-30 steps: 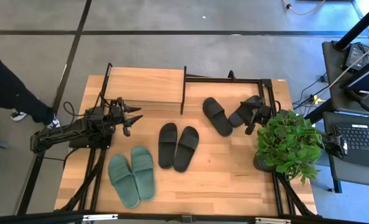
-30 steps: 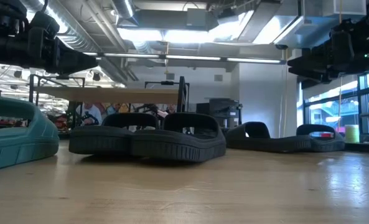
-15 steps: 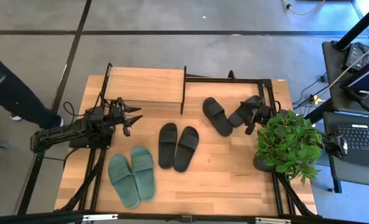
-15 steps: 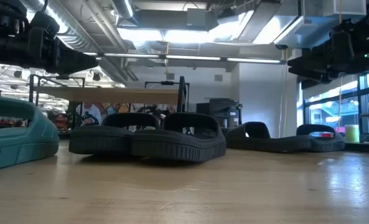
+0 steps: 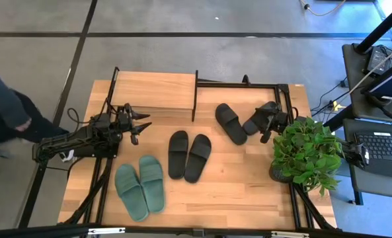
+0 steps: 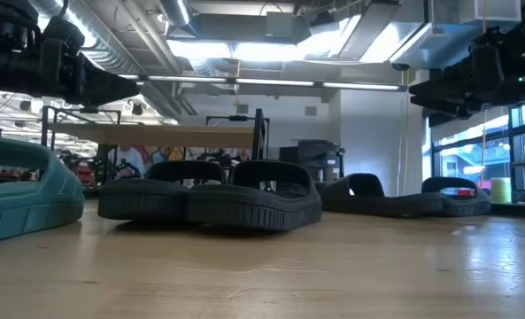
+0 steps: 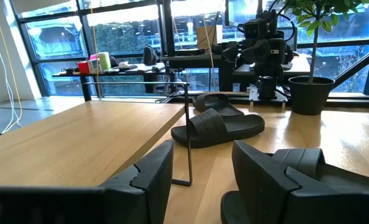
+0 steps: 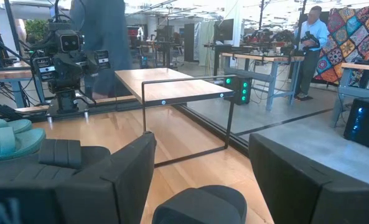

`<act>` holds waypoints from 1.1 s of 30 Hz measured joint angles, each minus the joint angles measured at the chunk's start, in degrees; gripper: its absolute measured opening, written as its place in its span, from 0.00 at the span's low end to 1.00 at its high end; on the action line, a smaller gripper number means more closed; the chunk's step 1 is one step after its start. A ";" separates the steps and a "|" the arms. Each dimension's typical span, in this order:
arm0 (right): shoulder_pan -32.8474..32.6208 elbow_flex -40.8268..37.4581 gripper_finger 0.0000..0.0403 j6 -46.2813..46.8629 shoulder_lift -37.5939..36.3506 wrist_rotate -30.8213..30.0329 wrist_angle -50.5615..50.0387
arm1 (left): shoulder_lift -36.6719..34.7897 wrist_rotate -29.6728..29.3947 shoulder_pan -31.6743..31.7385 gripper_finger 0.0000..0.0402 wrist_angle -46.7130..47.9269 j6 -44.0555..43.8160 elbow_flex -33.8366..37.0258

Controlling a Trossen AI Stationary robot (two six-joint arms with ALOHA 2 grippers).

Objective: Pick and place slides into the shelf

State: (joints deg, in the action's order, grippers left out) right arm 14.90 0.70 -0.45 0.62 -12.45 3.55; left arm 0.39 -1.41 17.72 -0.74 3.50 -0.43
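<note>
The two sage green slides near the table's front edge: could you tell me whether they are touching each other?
Touching. The high view shows the two sage green slides lying side by side, their inner edges meeting with no wood visible between them.

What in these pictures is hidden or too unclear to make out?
- Shelf lower level: high view, covered by its own top board.
- One black slide: high view, partly under the right gripper.
- Plant pot: high view, mostly hidden by leaves.
- Green slides: low view, cut off at the picture's edge.
- Person: high view, cut off by the edge and blurred.
</note>
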 joint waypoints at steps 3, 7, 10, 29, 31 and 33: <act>-0.02 0.01 0.64 0.00 0.00 -0.02 -0.02 | 0.01 0.00 0.00 0.39 0.01 -0.01 0.00; 0.00 -0.01 0.64 0.00 0.00 -0.02 -0.02 | 0.01 0.00 0.00 0.39 0.00 -0.01 -0.02; 0.00 0.01 0.64 0.00 0.00 -0.02 -0.02 | 0.00 0.00 0.00 0.39 0.00 0.00 -0.01; -0.01 0.00 0.64 -0.61 0.00 -0.01 0.30 | -0.01 0.00 0.00 0.39 -0.01 -0.01 -0.02; 0.00 0.01 0.64 -3.26 0.00 -0.03 0.99 | -0.01 0.00 0.00 0.39 -0.01 -0.01 -0.02; -0.02 0.01 0.64 -5.21 0.00 -0.07 0.99 | -0.01 0.00 0.00 0.39 0.01 -0.01 -0.02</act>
State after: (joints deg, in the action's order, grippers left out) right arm 14.88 0.71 -5.66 0.62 -12.52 4.54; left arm 0.38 -1.41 17.72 -0.73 3.49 -0.45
